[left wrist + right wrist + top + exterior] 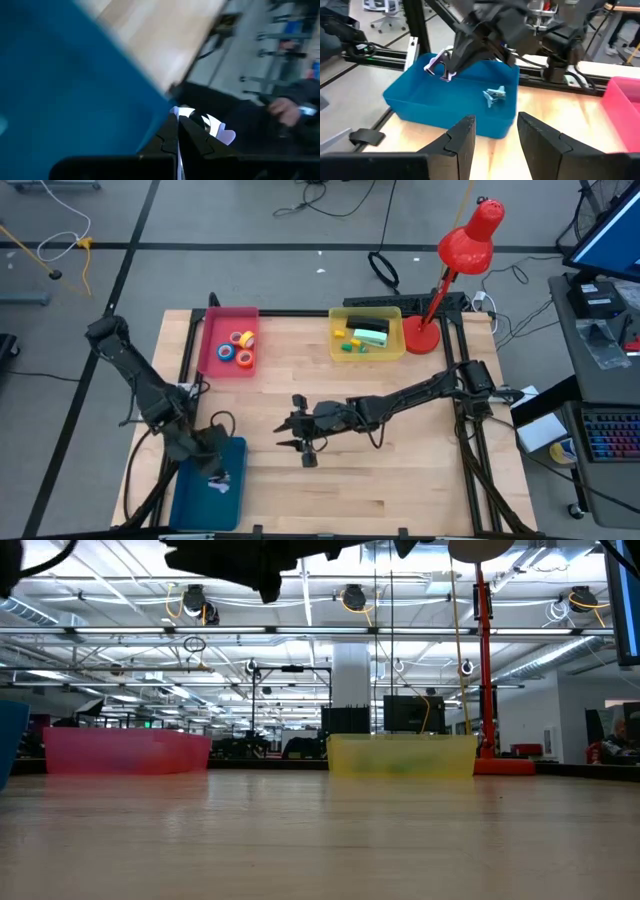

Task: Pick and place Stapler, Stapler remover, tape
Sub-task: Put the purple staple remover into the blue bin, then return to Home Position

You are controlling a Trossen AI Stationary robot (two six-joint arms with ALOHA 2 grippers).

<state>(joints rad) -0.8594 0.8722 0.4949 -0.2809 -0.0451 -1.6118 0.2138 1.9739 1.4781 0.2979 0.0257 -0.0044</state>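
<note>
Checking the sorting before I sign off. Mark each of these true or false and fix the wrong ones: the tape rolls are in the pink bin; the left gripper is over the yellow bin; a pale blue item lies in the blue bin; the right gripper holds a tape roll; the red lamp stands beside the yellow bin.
1. True: the tape rolls lie in the pink bin.
2. False: the left gripper is over the blue bin, shut on a pale purple item.
3. True: a pale blue item lies in the blue bin.
4. False: the right gripper is open and holds nothing.
5. True: the red lamp stands beside the yellow bin.
</note>
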